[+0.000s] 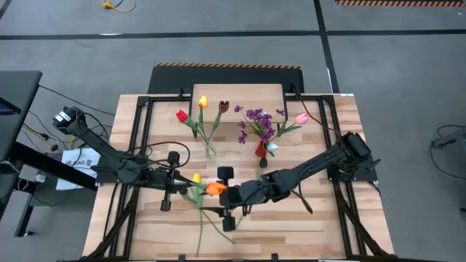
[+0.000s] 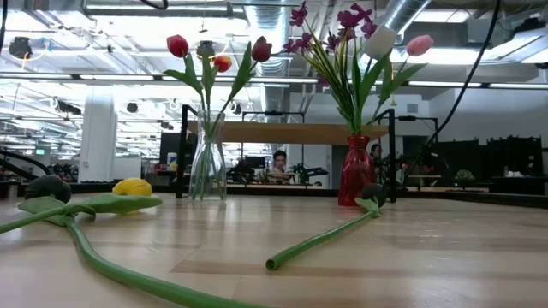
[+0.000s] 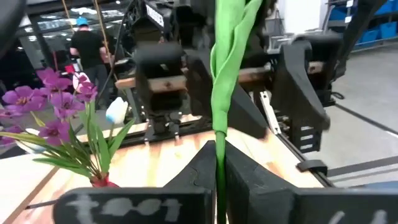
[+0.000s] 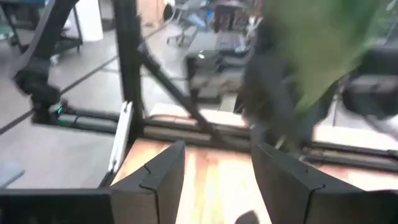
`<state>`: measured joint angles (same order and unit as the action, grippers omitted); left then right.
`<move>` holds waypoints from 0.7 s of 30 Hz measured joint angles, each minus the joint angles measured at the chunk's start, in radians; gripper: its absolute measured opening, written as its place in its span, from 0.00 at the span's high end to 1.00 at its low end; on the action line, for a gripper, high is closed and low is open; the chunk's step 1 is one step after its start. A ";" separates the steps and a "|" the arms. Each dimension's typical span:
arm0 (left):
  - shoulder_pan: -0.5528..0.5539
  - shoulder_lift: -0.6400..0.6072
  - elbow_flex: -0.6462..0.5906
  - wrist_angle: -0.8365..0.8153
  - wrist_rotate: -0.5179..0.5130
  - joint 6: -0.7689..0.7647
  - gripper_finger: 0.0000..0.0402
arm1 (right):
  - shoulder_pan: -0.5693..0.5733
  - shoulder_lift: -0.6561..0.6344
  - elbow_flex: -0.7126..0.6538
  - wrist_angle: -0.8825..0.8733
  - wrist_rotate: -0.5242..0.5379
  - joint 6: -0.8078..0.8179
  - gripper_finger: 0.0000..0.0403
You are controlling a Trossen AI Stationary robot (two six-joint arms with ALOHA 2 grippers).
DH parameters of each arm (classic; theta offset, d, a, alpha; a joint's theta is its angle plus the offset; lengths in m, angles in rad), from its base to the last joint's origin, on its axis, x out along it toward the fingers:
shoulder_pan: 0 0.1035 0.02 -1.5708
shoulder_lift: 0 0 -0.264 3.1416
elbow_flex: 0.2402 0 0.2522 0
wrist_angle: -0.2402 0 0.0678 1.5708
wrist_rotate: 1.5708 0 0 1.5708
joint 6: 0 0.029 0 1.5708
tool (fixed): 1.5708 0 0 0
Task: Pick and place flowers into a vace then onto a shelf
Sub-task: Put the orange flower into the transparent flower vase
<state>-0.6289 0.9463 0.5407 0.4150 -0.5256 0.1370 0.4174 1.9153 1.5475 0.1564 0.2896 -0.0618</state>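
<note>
Pinching a green stem (image 3: 219, 118) tight, the left claw (image 1: 169, 182) is hovering at about 7 o'clock high over the bench (image 1: 320, 218), while the right claw (image 1: 227, 195) is hanging spread apart with nothing in it just beside an orange tulip (image 1: 215, 189) near 6 o'clock. Flowers are already standing in the clear vase (image 2: 207, 162) and the red vase (image 2: 356, 171), both at about 12 o'clock by the shelf (image 1: 237, 94), and a yellow tulip (image 2: 132, 187) is lying on the bench.

Left gripper (image 1: 168, 182) jaws shut; right gripper (image 1: 227, 195) jaws prob. apart.
</note>
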 joint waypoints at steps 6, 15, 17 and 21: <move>0.000 -0.024 0.000 -0.047 0.000 -0.017 1.00 | 0.012 -0.018 0.000 -0.040 0.004 0.012 0.57; 0.000 -0.025 -0.001 -0.050 -0.012 -0.018 1.00 | 0.019 -0.018 0.000 -0.113 0.005 0.062 0.60; 0.000 -0.025 -0.001 -0.049 -0.001 -0.018 1.00 | 0.021 -0.018 0.000 -0.118 0.007 0.063 0.61; -0.001 -0.025 -0.002 -0.038 0.041 -0.018 1.00 | 0.018 -0.018 0.000 -0.084 0.008 0.056 0.62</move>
<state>-0.6296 0.9215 0.5388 0.3772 -0.4842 0.1192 0.4358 1.8977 1.5475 0.0722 0.2979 -0.0061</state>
